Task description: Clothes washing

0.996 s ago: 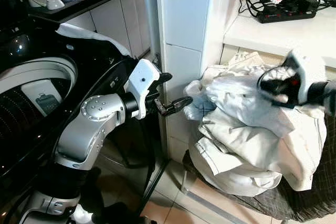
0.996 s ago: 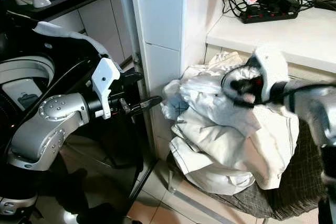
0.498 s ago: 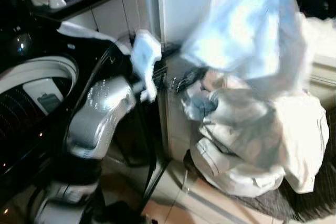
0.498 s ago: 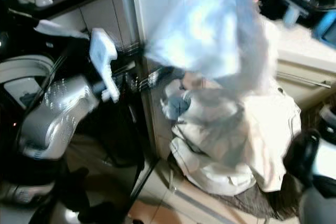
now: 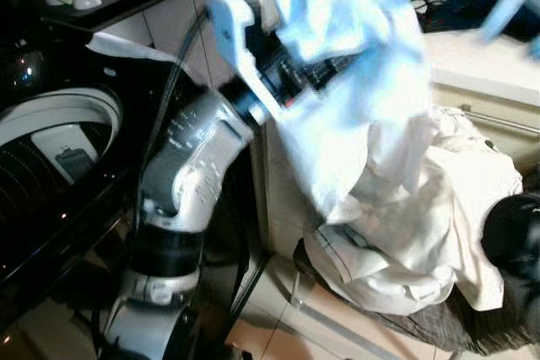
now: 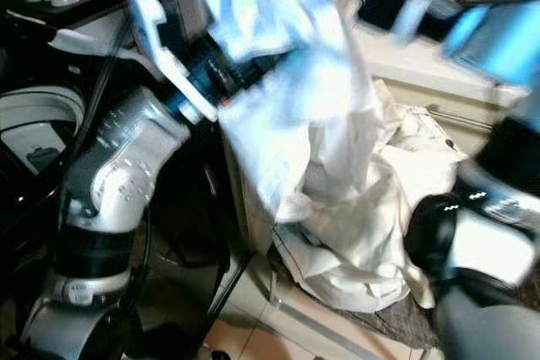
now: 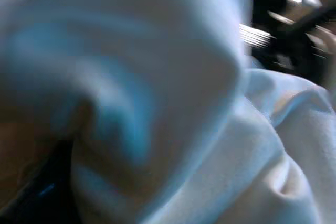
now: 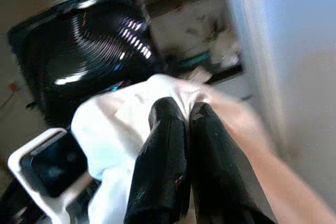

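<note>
The pale white cloth garment [image 5: 354, 82] hangs pinched between the right gripper [image 8: 181, 129]'s two black fingers, which are pressed together on its fold, above the heap of white laundry [image 5: 439, 208]. Draped over the left gripper [image 5: 325, 69], it could snag there and miss the black top-loading washing machine [image 5: 51, 132] beyond. The left arm is raised, forearm reaching into the cloth; whether its fingers are apart I cannot tell.

Bright indoor light, heavy motion blur throughout; the left wrist view wholly unfocused.
</note>
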Controlling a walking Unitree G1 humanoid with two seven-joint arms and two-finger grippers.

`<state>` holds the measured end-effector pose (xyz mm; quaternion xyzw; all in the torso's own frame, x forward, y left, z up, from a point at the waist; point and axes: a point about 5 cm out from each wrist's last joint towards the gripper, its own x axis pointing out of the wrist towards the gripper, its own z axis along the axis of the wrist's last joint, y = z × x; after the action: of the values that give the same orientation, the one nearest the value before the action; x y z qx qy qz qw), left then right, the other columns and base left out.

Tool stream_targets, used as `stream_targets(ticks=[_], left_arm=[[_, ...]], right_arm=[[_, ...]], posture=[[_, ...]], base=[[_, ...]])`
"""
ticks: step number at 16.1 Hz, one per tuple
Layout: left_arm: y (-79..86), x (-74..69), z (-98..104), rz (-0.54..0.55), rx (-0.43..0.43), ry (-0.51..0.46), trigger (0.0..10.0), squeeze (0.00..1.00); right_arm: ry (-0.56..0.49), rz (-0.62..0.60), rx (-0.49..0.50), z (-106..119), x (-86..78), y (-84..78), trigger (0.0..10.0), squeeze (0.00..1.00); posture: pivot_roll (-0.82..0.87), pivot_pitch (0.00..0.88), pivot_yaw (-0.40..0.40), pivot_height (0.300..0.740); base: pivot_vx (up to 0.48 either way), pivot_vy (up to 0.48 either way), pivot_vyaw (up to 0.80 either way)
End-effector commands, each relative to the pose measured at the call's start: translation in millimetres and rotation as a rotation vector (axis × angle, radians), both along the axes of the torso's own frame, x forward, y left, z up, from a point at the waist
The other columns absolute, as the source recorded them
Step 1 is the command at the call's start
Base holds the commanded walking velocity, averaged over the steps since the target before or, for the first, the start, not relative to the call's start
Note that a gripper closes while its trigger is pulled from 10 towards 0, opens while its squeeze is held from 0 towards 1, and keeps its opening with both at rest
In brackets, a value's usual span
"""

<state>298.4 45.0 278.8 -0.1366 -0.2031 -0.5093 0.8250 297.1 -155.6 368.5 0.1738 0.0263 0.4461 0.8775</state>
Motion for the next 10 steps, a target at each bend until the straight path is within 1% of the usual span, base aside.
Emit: stream_targets(ticks=[1, 2, 3, 4, 5, 6, 7, 8, 9, 10], left_arm=[[-6.3, -9.3, 6, -0.073, 0.003, -0.035, 10.0, 1.00], [-10.5, -15.3, 6, -0.132, 0.002, -0.037, 10.0, 1.00], [-18.6, -21.2, -1, -0.173, 0.056, -0.045, 10.0, 0.54], [-22.2, -20.7, -4, -0.163, 0.077, -0.043, 10.0, 0.24], [-23.7, -16.3, -5, -0.124, 0.078, -0.038, 10.0, 0.00], [-22.9, -5.6, -8, -0.032, 0.106, -0.020, 10.0, 0.00], [-21.7, -1.8, -9, 0.000, 0.117, -0.014, 10.0, 0.00], [-18.2, 6.5, -11, 0.065, 0.124, 0.030, 8.6, 0.00], [-14.5, 11.2, -10, 0.102, 0.119, 0.043, 0.0, 0.00], [-7.7, 17.6, -8, 0.151, 0.101, 0.052, 0.0, 0.00]], right_arm=[[-0.006, 0.022, -0.015, 0, -4.2, 3.4, 0.0, 0.00], [0.006, 0.028, -0.012, -2, -4.5, 4.9, 0.0, 0.00], [0.012, 0.051, 0.009, -3, -5.5, 10.1, 0.0, 0.00], [0.012, 0.063, 0.013, -3, -6.7, 13.7, 0.0, 0.00], [0.012, 0.075, 0.013, -4, -8.3, 17.0, 0.0, 0.00], [0.012, 0.081, 0.013, -5, -10.0, 19.4, 0.0, 0.00], [0.012, 0.080, 0.013, -5, -10.4, 19.6, 0.0, 0.00], [0.011, 0.077, 0.011, -5, -10.9, 19.6, 0.0, 0.00], [0.011, 0.072, 0.011, -5, -11.2, 19.1, 0.0, 0.00], [0.009, 0.062, 0.012, -4, -11.7, 17.5, 0.0, 0.00]], posture=[[-0.09, 0.000, 0.053, 0.740], [-0.09, 0.000, 0.053, 0.740], [-0.09, 0.000, 0.053, 0.740], [-0.09, 0.000, 0.053, 0.740], [-0.09, 0.000, 0.053, 0.740], [-0.09, 0.000, 0.053, 0.740], [-0.09, 0.000, 0.062, 0.740], [-0.09, 0.000, 0.062, 0.740], [-0.09, 0.000, 0.062, 0.740], [-0.10, 0.000, 0.066, 0.740]], base=[[0.000, 0.000, 0.00], [0.000, 0.000, 0.00], [0.000, 0.000, 0.00], [0.000, 0.000, 0.00], [0.000, 0.000, 0.00], [0.000, 0.000, 0.00], [0.000, 0.000, 0.00], [0.000, 0.000, 0.00], [0.000, 0.000, 0.00], [0.000, 0.000, 0.00]])
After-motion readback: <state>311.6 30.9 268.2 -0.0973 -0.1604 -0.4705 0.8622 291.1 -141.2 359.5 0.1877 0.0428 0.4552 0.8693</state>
